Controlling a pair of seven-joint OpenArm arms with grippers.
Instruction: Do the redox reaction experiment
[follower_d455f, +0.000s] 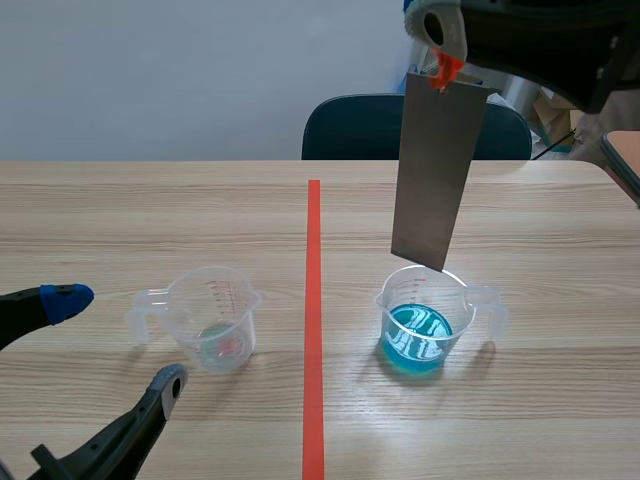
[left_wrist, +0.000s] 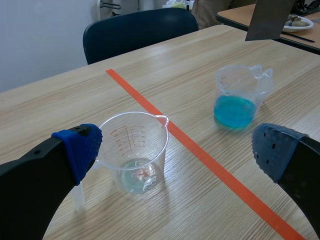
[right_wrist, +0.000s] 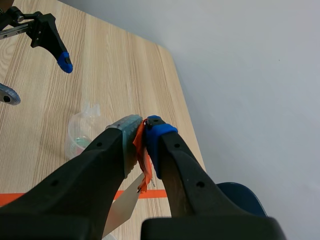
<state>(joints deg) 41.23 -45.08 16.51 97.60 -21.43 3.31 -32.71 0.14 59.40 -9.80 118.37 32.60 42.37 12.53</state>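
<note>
Scene view: at the upper right of the frame the right gripper (follower_d455f: 441, 58) is clamped on an orange tab (follower_d455f: 446, 71) at the top of a grey metal plate (follower_d455f: 438, 180). The plate hangs with its long axis near upright, and its lower edge sits just above the far rim of the blue beaker (follower_d455f: 424, 322), right of centre. So the target lies straight below the plate, and a plain descent looks like all the dip needs. At the lower left the left gripper (follower_d455f: 114, 343) rests with fingers wide apart and empty, just beside the clear beaker (follower_d455f: 212, 320), across the red tape line (follower_d455f: 313, 330) from the blue one

Left wrist view: the clear beaker stands between the spread fingers, holding only a little clear liquid. The blue beaker is well ahead, beyond the tape

Right wrist view: both pads pinch the orange tab, with the plate dropping away beneath them toward the table (right_wrist: 110, 75)
</note>
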